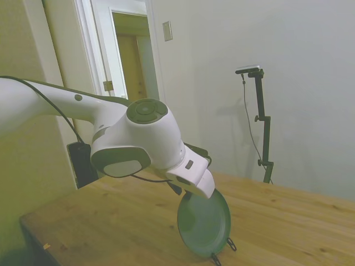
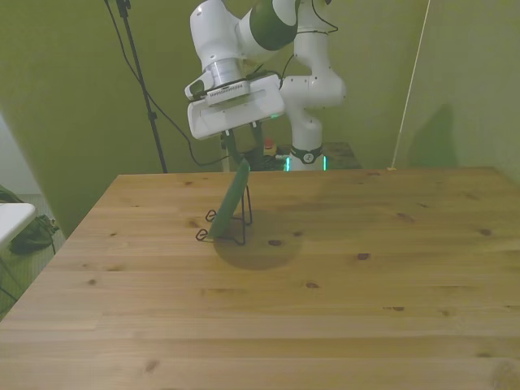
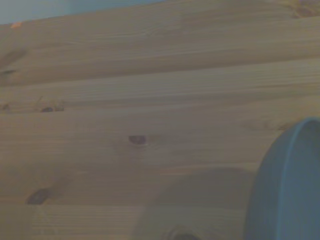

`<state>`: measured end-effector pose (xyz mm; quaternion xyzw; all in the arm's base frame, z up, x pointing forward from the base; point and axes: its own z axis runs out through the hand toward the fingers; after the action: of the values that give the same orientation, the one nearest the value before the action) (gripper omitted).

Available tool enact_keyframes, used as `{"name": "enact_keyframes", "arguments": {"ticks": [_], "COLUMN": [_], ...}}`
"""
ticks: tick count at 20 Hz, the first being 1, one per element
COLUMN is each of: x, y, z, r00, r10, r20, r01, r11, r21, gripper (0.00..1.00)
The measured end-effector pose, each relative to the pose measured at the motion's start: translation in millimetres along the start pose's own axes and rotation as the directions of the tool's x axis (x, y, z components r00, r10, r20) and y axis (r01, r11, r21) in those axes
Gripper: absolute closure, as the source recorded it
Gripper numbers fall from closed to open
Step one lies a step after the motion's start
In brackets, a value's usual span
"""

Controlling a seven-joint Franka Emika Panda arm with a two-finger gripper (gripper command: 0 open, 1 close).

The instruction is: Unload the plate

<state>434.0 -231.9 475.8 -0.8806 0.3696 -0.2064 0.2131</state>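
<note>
You've got the two-finger pincer (image 2: pixel 238 154) sitting right on the top rim of the round, dark green, matte plate (image 2: pixel 234 199), and it looks clamped on that rim, with the fingers closed against the edge. The plate hangs straight below the pincer, standing on edge and leaning a bit. Its lower edge is at the thin black wire stand (image 2: pixel 230 226) on the wooden table (image 2: pixel 341 284); you can't tell from here whether it's resting in the stand or just clear of it. In the side view the plate (image 1: pixel 203 223) shows its concave face, with the stand's little wire loops (image 1: pixel 222 250) poking out underneath. The wrist view only catches a blurry slice of the plate's rim (image 3: pixel 285 185) over bare wood.
</note>
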Motion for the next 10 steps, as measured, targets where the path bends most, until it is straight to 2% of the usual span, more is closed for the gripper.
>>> {"name": "enact_keyframes", "arguments": {"ticks": [10], "x": [8.7], "y": [17.4], "z": [-12.7], "r00": [0.999], "r10": [0.036], "r20": [-0.018], "r01": [-0.036], "r11": [0.999], "r21": [-0.003], "gripper": [1.00]}}
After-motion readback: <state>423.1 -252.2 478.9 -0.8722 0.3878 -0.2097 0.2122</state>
